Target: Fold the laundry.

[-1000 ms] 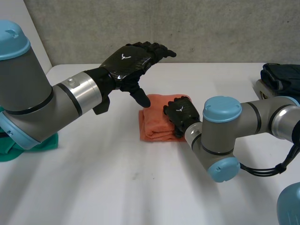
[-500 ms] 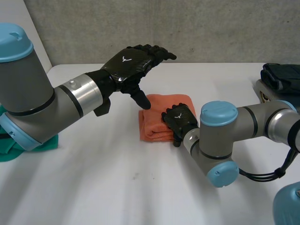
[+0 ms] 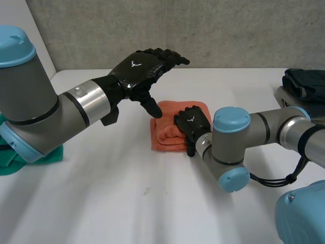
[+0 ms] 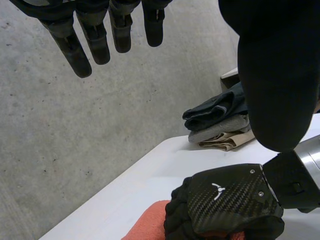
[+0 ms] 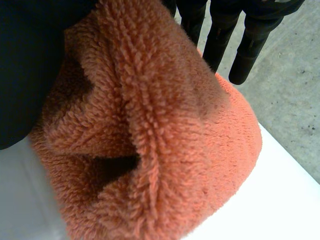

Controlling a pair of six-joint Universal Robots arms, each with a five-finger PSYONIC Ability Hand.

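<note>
Towel point(image 3: 165, 136) is touched by the open right hand point(image 3: 193, 122), left hand point(image 3: 139, 68) is held relaxed above; folds could be dragged apart if yanked.

Head camera: high, behind and between the arms, looking down across white counter point(image 3: 127, 203) toward grey concrete wall point(image 3: 228, 30). Left wrist camera: raised, looks past black left hand point(image 4: 280, 75) onto black right hand point(image 4: 227, 200). Right wrist camera: very close on folded orange terry towel point(image 5: 165, 125). All three views share that towel.
</note>
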